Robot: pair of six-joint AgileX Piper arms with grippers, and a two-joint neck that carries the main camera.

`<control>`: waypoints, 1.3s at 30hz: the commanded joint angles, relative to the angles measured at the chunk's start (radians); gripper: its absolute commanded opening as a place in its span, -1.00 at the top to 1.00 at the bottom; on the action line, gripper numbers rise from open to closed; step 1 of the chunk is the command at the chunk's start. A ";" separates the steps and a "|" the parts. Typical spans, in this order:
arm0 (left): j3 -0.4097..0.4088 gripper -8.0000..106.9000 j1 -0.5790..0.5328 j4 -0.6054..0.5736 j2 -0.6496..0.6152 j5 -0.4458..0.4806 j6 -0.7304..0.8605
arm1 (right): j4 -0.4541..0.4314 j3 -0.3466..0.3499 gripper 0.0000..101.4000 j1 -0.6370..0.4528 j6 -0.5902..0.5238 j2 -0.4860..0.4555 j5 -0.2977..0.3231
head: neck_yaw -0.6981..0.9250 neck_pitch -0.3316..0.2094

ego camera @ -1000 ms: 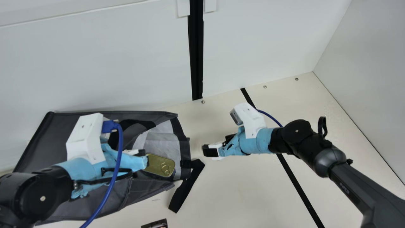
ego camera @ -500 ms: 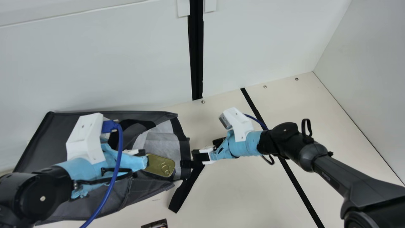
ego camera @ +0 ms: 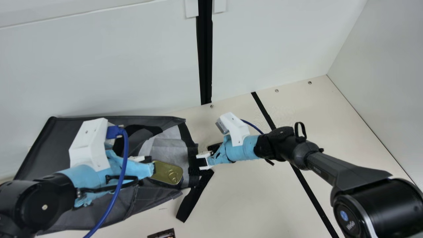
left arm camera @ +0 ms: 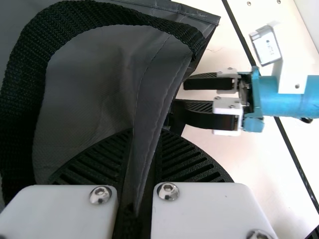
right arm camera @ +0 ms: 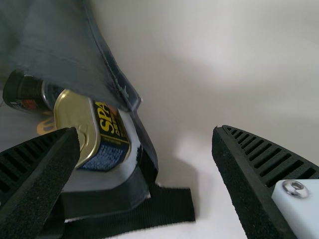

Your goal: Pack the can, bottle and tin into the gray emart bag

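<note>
Right gripper (ego camera: 203, 154), open, has moved over the white-walled cream table (ego camera: 261, 201) toward the bag (ego camera: 152, 198) the left gripper (ego camera: 151, 164) pinches.

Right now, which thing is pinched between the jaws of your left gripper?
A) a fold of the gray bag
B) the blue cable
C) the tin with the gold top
A: in the left wrist view, a fold of the gray bag runs between the closed jaws of the left gripper.
</note>
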 commanded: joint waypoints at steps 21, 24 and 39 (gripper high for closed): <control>0.000 0.68 0.000 0.000 0.000 0.000 0.000 | 0.107 -0.133 -0.53 0.099 -0.029 0.169 0.009 | -0.001 -0.023; 0.000 0.68 0.000 0.000 0.000 0.000 0.000 | 0.116 -0.140 -0.13 0.106 -0.027 0.176 0.015 | -0.001 -0.023; 0.000 0.68 0.000 0.000 0.000 0.000 0.000 | 0.125 -0.122 1.00 0.097 -0.008 0.151 0.063 | -0.001 -0.023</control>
